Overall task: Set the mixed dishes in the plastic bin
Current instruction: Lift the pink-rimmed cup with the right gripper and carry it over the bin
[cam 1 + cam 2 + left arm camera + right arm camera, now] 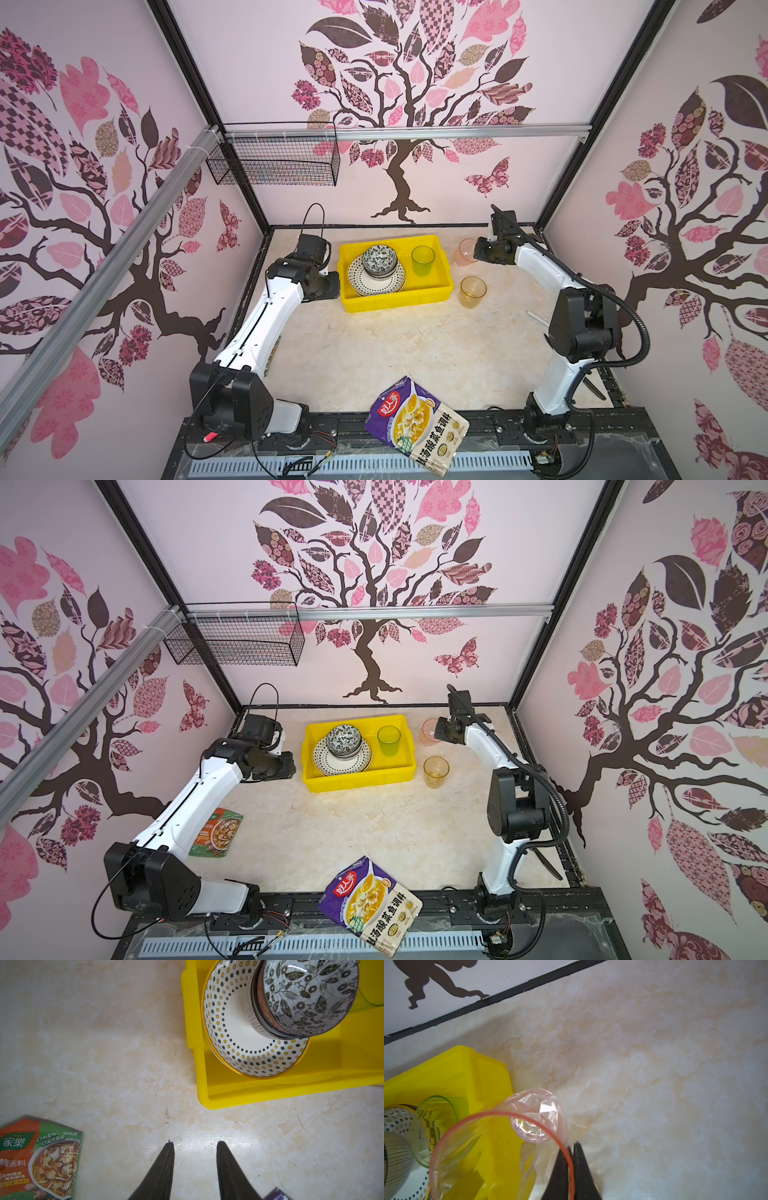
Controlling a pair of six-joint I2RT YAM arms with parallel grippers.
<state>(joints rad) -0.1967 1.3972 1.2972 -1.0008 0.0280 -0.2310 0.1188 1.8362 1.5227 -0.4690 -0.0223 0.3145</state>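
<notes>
Right tool point(572, 1145) clamped on pink tumbler point(537, 1113) rim, tumbler apparently tilted | left tool point(196, 1144) parted, empty, near yellow bin point(249, 1101)

In both top views the centre of the cream marbled tabletop point(374, 345) lies bare between the bright yellow rectangular plastic bin point(395, 301) above and the purple printed food pouch point(415, 419) at the lower edge. Inside the bin, a stack of patterned ceramic plates and bowls point(378, 259) fills the left half; a translucent green tumbler point(423, 261) stands in the right half. Right of the bin, a translucent amber tumbler point(473, 292) stands on the table and a translucent pink tumbler point(463, 255) is held by the right gripper. A green-orange seasoning packet point(218, 833) lies lower left.
</notes>
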